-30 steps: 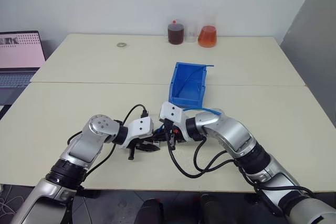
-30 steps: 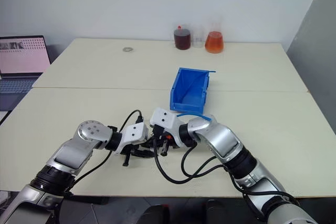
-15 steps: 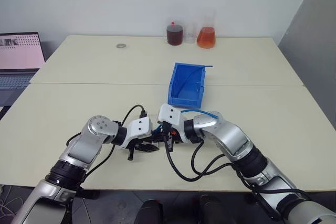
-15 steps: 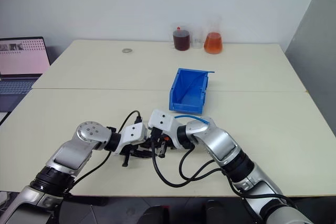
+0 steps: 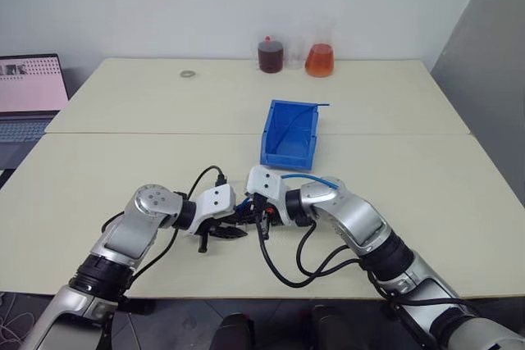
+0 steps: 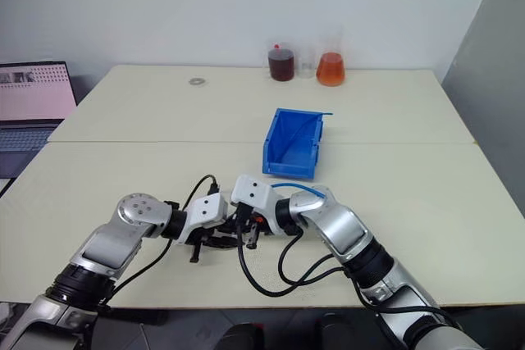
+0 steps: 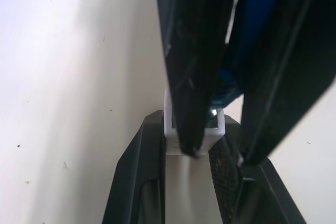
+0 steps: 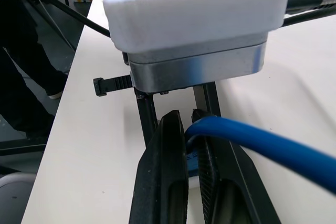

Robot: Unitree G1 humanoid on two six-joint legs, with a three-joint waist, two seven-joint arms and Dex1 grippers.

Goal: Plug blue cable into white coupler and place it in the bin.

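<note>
My two grippers meet tip to tip low over the near middle of the table. The left gripper [image 5: 235, 231] is shut on the white coupler [image 7: 216, 132], a small white block held between its black fingers. From the other side my right gripper [image 8: 188, 116] is shut on the blue cable [image 8: 252, 141] close to its end, and presses that end against the coupler. The plug is hidden between the fingers. The rest of the cable arcs back over the right wrist [image 5: 312, 178]. The blue bin [image 5: 289, 134] stands just beyond the grippers with another blue cable in it, its cut-down front facing me.
Two flasks, one with dark red liquid [image 5: 270, 55] and one with orange [image 5: 320, 60], stand at the table's far edge. A small ring [image 5: 188, 74] lies at the far left. A laptop [image 5: 29, 92] sits off to the left. Black arm cables loop on the table near the front edge.
</note>
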